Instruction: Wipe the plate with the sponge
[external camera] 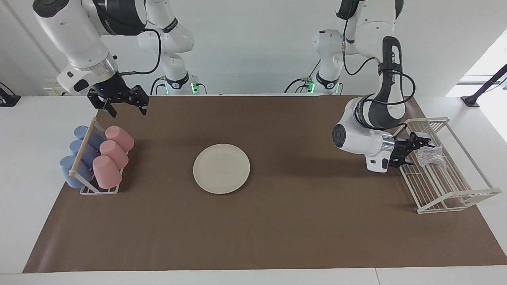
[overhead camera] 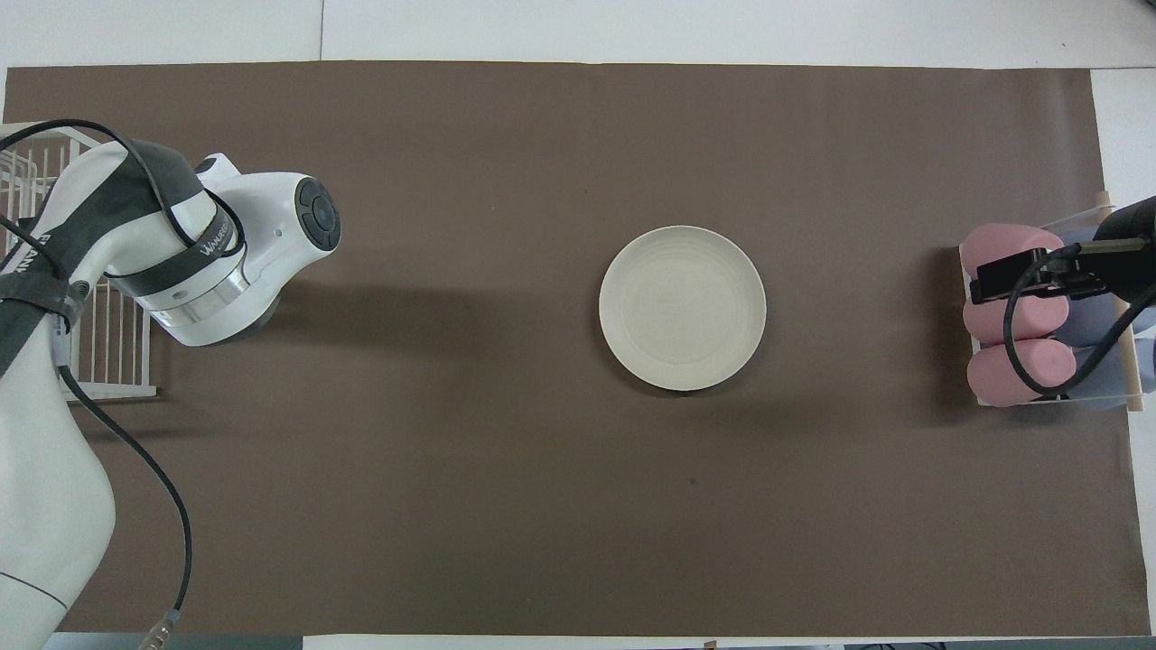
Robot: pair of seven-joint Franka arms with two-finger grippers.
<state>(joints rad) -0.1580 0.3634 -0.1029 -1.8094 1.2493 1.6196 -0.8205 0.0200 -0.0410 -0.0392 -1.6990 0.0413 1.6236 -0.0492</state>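
sponge (external camera: 429,155) in wire rack (external camera: 455,190), cups (external camera: 107,152) racked

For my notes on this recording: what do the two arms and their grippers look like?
Both arms are glossy white with rounded segments, dark grey-black bands at the joints and silver rings at the wrists. Each has a black cable looping along it. The left gripper and right gripper are black with two fingers. White lettering marks the dark bands, and green lights glow at both bases.

Cream plate (overhead camera: 682,308) mid-mat, pink cups (overhead camera: 1010,318) racked at right arm's end, wire rack (overhead camera: 108,348) at left arm's
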